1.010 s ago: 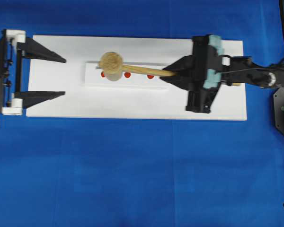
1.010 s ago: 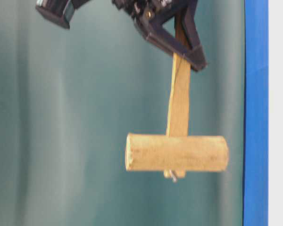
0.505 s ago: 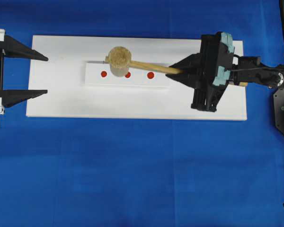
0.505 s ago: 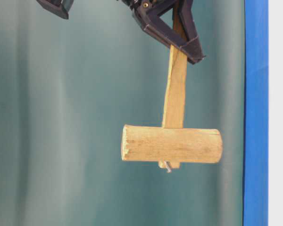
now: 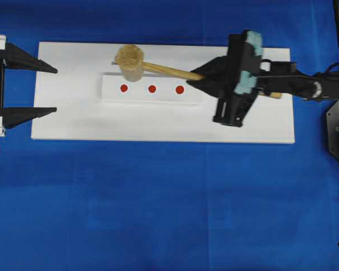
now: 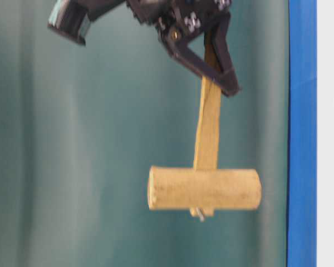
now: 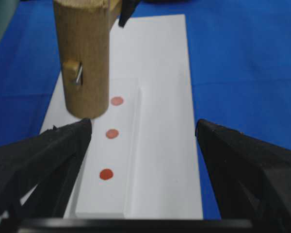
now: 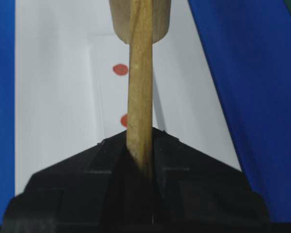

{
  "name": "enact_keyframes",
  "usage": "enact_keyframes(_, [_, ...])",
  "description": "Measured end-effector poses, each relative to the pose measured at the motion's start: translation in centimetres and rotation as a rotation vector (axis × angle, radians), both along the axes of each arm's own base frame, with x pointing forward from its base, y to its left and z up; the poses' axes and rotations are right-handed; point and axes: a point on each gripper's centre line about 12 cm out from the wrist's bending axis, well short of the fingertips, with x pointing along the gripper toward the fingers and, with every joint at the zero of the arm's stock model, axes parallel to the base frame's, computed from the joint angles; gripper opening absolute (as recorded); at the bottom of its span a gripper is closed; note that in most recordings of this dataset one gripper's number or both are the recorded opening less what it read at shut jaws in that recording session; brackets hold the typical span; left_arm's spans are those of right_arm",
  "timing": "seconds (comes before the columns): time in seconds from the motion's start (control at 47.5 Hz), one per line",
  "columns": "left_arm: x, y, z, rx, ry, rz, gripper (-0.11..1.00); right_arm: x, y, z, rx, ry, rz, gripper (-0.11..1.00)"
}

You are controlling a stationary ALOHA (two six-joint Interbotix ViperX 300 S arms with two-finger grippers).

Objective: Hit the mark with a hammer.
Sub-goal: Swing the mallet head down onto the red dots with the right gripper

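A blue cloth (image 5: 158,214) covers the worktop out to every edge of the overhead view. A flat white rectangular board (image 5: 158,121) lies on it toward the far edge, its long sides running left to right. In the table-level view a plain teal curtain (image 6: 72,167) with soft vertical folds fills the background.

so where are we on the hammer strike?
Done: the right gripper is shut on the light-wood mallet's handle. In hand: its head is held off the raised white strip, beside the three red dots. Left: the strike itself. The left gripper is open, idle.
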Motion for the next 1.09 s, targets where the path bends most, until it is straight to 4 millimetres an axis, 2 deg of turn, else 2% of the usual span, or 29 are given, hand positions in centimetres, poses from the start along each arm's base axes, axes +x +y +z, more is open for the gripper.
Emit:
enact_keyframes(0.21, [0.0,0.0,0.0,-0.006,0.000,0.001,0.86,2.1,-0.2,0.3,-0.001,-0.011,0.000,0.02])
enact_keyframes(0.484, [-0.1,0.0,-0.1,-0.021,0.006,0.005,0.86,2.4,-0.2,-0.3,0.009,0.005,-0.006,0.02])
enact_keyframes(0.568, [-0.1,0.0,-0.1,-0.023,0.006,0.005,0.86,2.7,-0.2,-1.8,0.016,0.045,-0.008,0.02])
enact_keyframes(0.758, [-0.1,0.0,-0.1,-0.023,0.006,0.005,0.86,3.3,-0.3,-8.2,0.093,0.200,-0.052,0.02])
enact_keyframes(0.821, [-0.1,0.0,-0.1,-0.023,0.006,0.005,0.86,3.2,-0.4,-9.1,0.108,0.221,-0.068,0.02])
enact_keyframes(0.968, [-0.1,0.0,-0.1,-0.024,0.006,0.005,0.86,3.0,-0.4,-9.0,0.109,0.219,-0.074,0.02])
enact_keyframes(1.094, [-0.1,0.0,-0.1,-0.023,0.005,0.005,0.86,2.9,-0.4,-7.8,0.103,0.188,-0.075,0.02])
